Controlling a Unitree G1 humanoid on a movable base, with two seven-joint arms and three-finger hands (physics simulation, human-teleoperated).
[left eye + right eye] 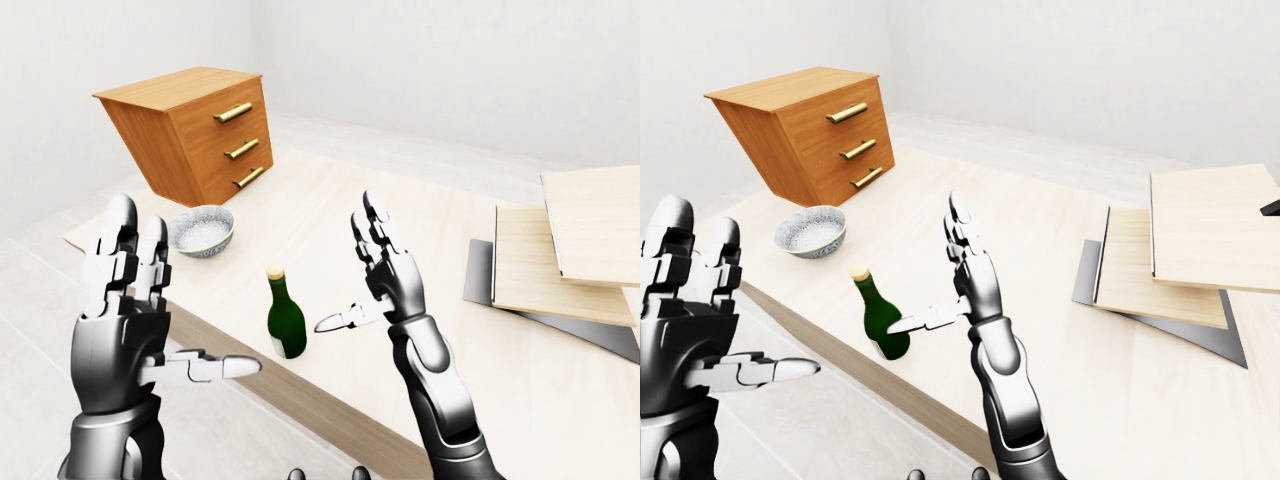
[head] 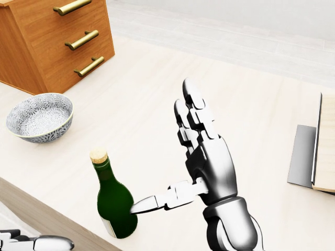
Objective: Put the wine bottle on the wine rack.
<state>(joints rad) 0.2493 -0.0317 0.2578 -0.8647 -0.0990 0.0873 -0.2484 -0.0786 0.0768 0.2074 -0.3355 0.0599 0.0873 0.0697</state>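
Note:
A dark green wine bottle (image 2: 115, 204) with a cork stands upright near the table's lower edge in the head view. My right hand (image 2: 165, 151) is open just right of it, fingers (image 2: 194, 112) pointing up. Its thumb reaches left, and the tip looks to be at the bottle's side. My left hand (image 1: 190, 295) is open too, held off the table's edge at the left of the left-eye view and apart from the bottle. Stepped light-wood boards (image 1: 560, 250) on a dark grey plate lie at the right; I cannot tell whether they are the rack.
A patterned grey bowl (image 2: 39, 116) sits left of the bottle on the pale wooden table (image 2: 157, 94). A wooden chest with three brass-handled drawers (image 2: 52, 36) stands at the upper left. Light floor lies beyond the table edge (image 1: 330, 415).

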